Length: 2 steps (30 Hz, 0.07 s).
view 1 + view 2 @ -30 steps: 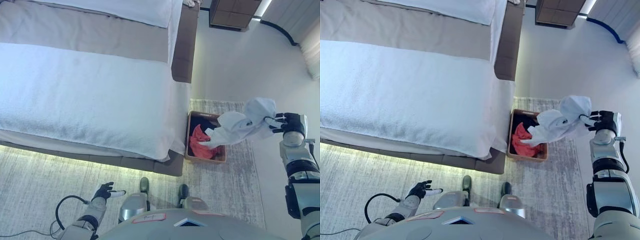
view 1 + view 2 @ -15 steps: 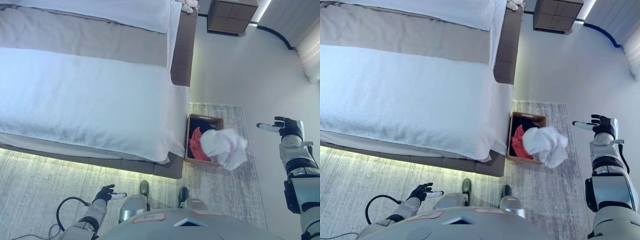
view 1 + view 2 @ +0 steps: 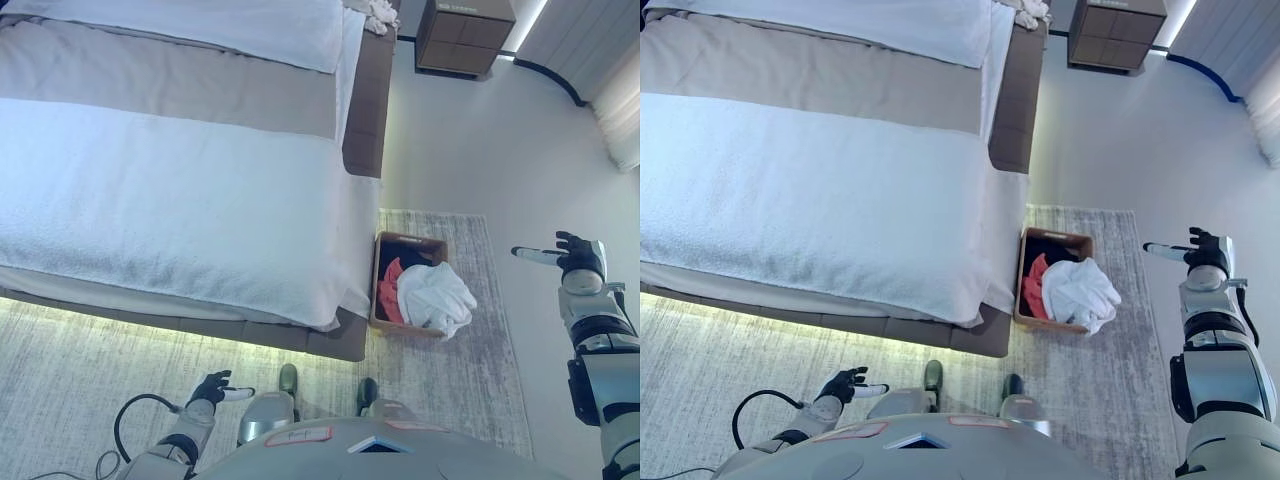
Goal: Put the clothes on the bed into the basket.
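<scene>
Step in hand: the white garment [image 3: 435, 298] lies on top of the brown basket [image 3: 411, 243], so by my reading the drop is made and only tidying is left.
Doing it well: one fold hangs over the basket's right rim toward the grey rug [image 3: 490, 370]; I would push that fold inward so nothing slides out.
Basket contents: a red garment [image 3: 388, 288] and something dark show beneath the white one.
Basket place: on the rug, just beside the foot corner of the bed [image 3: 180, 200].
Right hand [image 3: 578, 256]: held out well to the right of the basket, fingers spread and straight, holding and touching nothing.
Left hand [image 3: 212, 387]: low by the robot's side, fingers loosely relaxed, empty.
Bed check: a small pale bundle [image 3: 372, 12] sits at the far corner; whether it is clothing I cannot tell.
</scene>
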Available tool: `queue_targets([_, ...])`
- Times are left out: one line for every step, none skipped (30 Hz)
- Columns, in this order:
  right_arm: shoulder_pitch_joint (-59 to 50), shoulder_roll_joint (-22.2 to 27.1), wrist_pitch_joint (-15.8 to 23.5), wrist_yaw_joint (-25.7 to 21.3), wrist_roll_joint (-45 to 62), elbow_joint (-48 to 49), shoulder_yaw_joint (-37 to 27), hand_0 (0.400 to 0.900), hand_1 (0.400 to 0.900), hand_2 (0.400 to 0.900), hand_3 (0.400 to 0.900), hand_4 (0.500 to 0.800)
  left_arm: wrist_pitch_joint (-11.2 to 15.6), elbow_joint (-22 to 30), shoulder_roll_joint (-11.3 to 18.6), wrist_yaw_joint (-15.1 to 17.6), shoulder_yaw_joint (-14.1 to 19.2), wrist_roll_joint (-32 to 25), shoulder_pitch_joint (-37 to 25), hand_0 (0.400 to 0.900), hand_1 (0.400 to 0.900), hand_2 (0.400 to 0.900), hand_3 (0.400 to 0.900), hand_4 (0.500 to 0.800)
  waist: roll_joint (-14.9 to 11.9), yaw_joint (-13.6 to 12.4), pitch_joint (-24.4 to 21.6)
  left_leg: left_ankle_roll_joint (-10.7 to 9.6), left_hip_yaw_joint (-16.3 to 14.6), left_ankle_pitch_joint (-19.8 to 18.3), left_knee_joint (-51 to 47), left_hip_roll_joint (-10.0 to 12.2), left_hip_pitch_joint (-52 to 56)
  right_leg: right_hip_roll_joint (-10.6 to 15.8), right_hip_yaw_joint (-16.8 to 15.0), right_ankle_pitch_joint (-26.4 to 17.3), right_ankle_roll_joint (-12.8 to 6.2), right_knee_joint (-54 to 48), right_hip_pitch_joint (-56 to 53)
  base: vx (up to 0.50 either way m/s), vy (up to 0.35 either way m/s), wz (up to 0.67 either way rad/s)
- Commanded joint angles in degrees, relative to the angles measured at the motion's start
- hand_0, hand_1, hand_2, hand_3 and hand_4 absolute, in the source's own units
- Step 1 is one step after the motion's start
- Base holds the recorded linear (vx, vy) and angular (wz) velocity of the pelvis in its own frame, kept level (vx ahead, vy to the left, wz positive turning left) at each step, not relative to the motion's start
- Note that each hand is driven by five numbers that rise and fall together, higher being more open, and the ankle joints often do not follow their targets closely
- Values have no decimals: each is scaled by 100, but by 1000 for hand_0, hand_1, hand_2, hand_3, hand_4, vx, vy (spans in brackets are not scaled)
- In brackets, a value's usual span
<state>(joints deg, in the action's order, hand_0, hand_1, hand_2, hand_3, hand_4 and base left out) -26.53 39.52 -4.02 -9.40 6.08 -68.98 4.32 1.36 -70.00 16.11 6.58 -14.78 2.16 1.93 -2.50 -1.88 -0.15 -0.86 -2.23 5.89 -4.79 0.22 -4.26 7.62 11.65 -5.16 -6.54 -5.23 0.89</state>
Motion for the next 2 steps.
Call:
queue_targets([-333, 154, 456, -130, -143, -102, 322, 900, 900, 900, 900, 800, 158, -353, 37, 15, -102, 214, -249, 900, 900, 900, 900, 800, -38, -120, -71, -159, 233, -503, -21, 162, 210, -127, 5, 401, -3, 27, -355, 0, 0, 0])
queue_targets([-238, 55, 447, -106, -187, -152, 330, 900, 900, 900, 900, 800, 161, -368, 26, 6, -101, 226, -249, 900, 900, 900, 900, 800, -37, -123, -73, -155, 237, -504, -21, 161, 216, -124, 11, 405, -1, 28, -359, 0, 0, 0])
